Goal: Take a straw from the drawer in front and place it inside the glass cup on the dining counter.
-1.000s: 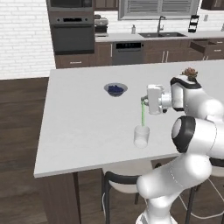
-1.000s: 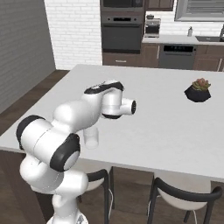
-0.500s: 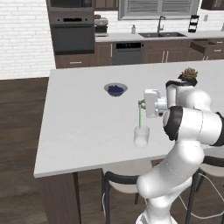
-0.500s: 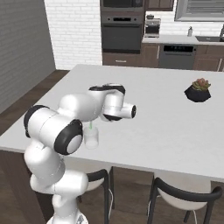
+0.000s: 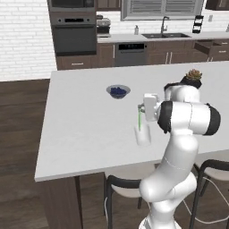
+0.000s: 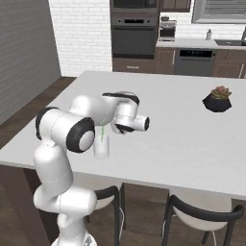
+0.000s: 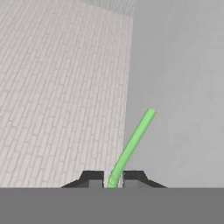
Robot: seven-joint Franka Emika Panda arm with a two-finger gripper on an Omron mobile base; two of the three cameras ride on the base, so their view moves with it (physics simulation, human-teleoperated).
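Left base view: the thin light-green straw [image 5: 139, 120] hangs upright from the two-finger gripper [image 5: 140, 108], its lower end at the mouth of the small clear glass cup [image 5: 143, 134] on the white slab dining counter [image 5: 80, 129]; it is pushing on the cup, which is tilted.
Right base view: straw [image 6: 102, 135] directly above the cup [image 6: 101, 146]; the potted plant [image 6: 217, 99] sits well away from the cup.
Hand view: the gripper [image 7: 112, 180] has its jaws clamped on the straw [image 7: 131, 146], which points away from the fingers.
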